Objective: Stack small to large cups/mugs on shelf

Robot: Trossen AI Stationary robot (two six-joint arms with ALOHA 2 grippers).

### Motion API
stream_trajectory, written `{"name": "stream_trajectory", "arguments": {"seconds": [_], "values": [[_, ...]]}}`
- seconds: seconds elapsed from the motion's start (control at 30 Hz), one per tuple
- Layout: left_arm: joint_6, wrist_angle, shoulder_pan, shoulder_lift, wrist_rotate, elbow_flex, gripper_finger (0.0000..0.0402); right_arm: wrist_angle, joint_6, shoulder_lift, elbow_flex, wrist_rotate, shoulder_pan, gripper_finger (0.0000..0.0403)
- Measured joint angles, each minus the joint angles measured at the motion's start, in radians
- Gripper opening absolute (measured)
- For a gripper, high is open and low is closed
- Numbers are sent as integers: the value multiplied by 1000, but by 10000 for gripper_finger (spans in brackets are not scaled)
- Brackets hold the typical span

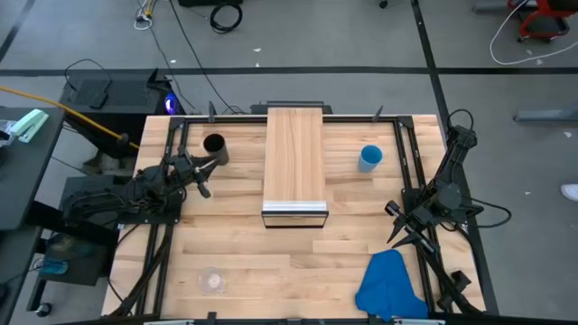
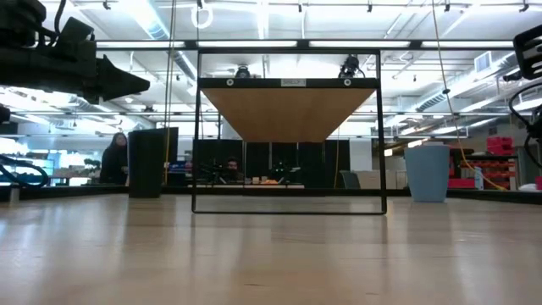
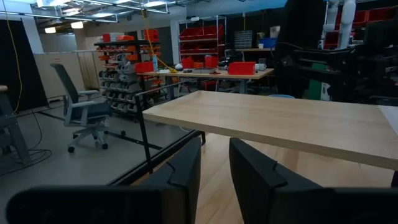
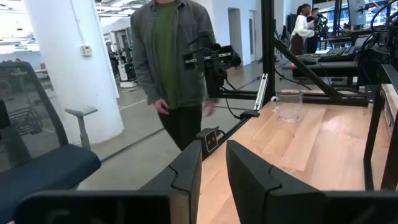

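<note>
The shelf (image 1: 293,167) is a long light-wood board on a dark frame in the table's middle, and it also fills the left wrist view (image 3: 280,124). The black cup (image 1: 214,146) stands upright on the table left of it (image 2: 146,165). The blue cup (image 1: 370,158) stands upright on the right (image 2: 428,172). The clear glass mug (image 1: 213,281) stands near the table's near left corner (image 4: 289,104). My left gripper (image 1: 206,179) hovers open just near of the black cup (image 3: 214,180). My right gripper (image 1: 395,226) hangs open at the table's right side (image 4: 213,177).
A blue cloth (image 1: 390,284) lies crumpled at the near right corner. Dark frame rails (image 1: 408,162) run along both table sides. A person (image 4: 174,62) in a grey shirt stands beyond the table in the right wrist view. Bare wood (image 1: 289,262) lies near of the shelf.
</note>
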Motion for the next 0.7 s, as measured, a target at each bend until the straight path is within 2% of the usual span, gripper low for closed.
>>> {"name": "stream_trajectory", "arguments": {"seconds": [0.7], "values": [[0,0,0,0,0,0,90,0,0,0,0,0,0,82]]}}
